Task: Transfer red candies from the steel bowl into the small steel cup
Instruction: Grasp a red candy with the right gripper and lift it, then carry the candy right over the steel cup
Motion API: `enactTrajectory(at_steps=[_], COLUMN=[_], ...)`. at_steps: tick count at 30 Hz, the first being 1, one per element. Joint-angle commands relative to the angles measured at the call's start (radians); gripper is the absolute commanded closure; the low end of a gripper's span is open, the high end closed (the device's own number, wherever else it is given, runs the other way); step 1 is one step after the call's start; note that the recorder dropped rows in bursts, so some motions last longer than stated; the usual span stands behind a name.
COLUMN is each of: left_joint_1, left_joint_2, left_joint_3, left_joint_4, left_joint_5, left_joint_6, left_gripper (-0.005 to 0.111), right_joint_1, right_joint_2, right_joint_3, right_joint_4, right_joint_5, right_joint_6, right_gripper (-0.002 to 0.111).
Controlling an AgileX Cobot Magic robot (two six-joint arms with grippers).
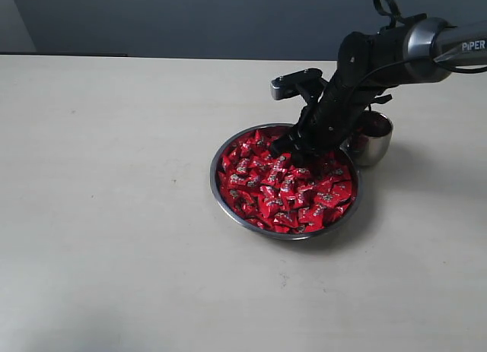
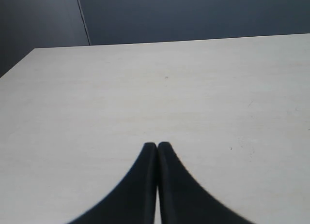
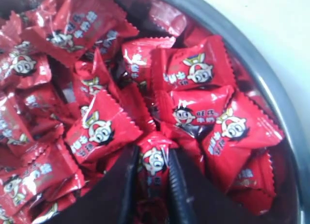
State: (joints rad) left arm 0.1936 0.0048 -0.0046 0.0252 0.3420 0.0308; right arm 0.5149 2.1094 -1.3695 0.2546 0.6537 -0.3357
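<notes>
The steel bowl (image 1: pixel 215 186) sits right of the table's middle, heaped with red candies (image 1: pixel 285 188). Just behind its right edge stands the small steel cup (image 1: pixel 374 145), partly hidden by the right arm; something red shows at its mouth. My right gripper (image 1: pixel 293 145) is down in the far side of the bowl. In the right wrist view the right gripper (image 3: pixel 153 151) has its fingers pressed on either side of one red candy (image 3: pixel 154 162) amid the pile, with the bowl's rim (image 3: pixel 261 74) beyond. My left gripper (image 2: pixel 157 145) is shut and empty over bare table.
The pale table (image 1: pixel 106 215) stretches wide to the left and front of the bowl. A dark wall (image 1: pixel 190 17) runs along the table's far edge. The right arm (image 1: pixel 396 52) reaches in from the upper right, above the cup.
</notes>
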Motion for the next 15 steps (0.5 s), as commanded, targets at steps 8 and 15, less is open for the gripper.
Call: enactTrajectory(at_steps=[8,15], left_joint_1=[-0.007,-0.007], left_joint_2=[-0.005,-0.005], left_joint_3=[0.005,0.005], left_joint_4=[0.002,0.002], left_joint_5=[-0.008,-0.008], left_joint_6=[-0.001,-0.001], left_gripper=[0.106,0.106], right_joint_1=[-0.001,-0.001], right_joint_2=[-0.072,-0.111], right_joint_3=[-0.002,-0.002], right_joint_4=[-0.018,-0.018], right_joint_5=[-0.015,-0.002], right_joint_6=[0.0,0.0], right_gripper=[0.097,0.097])
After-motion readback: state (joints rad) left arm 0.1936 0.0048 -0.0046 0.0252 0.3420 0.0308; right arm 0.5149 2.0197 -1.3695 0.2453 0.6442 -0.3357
